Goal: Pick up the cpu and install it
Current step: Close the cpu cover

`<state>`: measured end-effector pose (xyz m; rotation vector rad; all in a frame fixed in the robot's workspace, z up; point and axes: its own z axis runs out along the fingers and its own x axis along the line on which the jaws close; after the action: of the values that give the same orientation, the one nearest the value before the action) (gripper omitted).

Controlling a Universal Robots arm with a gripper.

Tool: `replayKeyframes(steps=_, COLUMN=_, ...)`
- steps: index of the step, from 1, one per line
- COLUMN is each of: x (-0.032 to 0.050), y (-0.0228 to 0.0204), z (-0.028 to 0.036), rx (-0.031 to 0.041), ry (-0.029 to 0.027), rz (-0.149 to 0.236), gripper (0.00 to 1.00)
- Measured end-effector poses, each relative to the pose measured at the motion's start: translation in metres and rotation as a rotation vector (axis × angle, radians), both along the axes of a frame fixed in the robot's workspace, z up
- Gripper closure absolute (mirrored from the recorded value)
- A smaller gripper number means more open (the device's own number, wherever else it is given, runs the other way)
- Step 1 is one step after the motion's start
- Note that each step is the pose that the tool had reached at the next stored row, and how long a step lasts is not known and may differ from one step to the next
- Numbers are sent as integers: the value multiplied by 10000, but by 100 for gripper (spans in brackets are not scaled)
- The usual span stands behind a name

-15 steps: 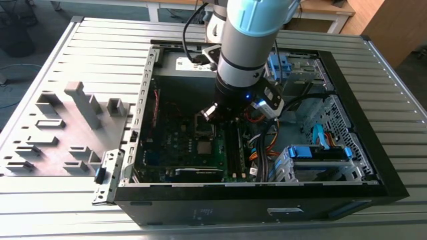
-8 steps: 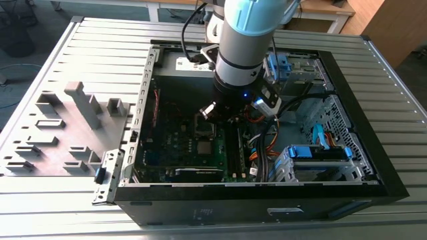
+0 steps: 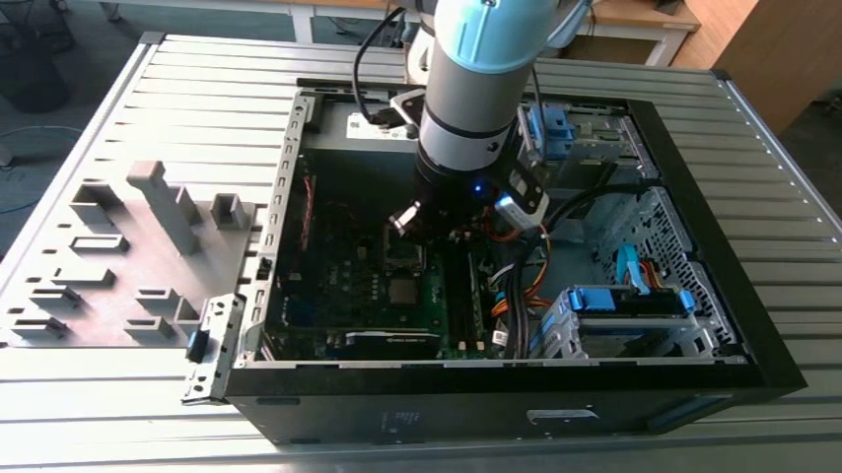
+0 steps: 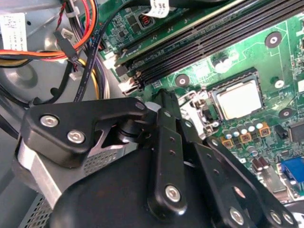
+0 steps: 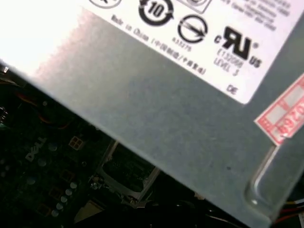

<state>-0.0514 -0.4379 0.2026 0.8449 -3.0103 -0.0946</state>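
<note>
The cpu [image 4: 239,100], a small square chip with a silver-grey top, lies flat in its socket on the green motherboard [image 4: 280,61] in the second wrist view. My gripper [image 4: 164,99] hangs inside the open computer case [image 3: 711,148], a short way beside the socket and above the board; its black linkage hides the tips. In the exterior view the gripper [image 3: 418,229] sits low over the middle of the motherboard [image 3: 355,266], with a small grey square, likely the cpu [image 3: 398,289], just in front of it. Nothing is visibly held.
Black memory slots [image 4: 209,42] run beside the socket. Orange, red and black cables [image 4: 71,42] bundle close to the gripper. A grey labelled metal box [image 5: 180,109] looms near the wrist. A grey fixture tray [image 3: 118,256] lies at the exterior view's left, blue drive bays [image 3: 632,301] at the right.
</note>
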Motion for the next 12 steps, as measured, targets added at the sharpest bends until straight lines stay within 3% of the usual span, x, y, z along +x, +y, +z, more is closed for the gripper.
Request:
replayKeyframes(steps=8, x=-1, y=5, z=-18, rx=73, ry=-1, rz=0, gripper=89)
replayKeyframes(steps=12, x=-41, y=4, z=-19, rx=90, ry=-13, rz=1, gripper=89)
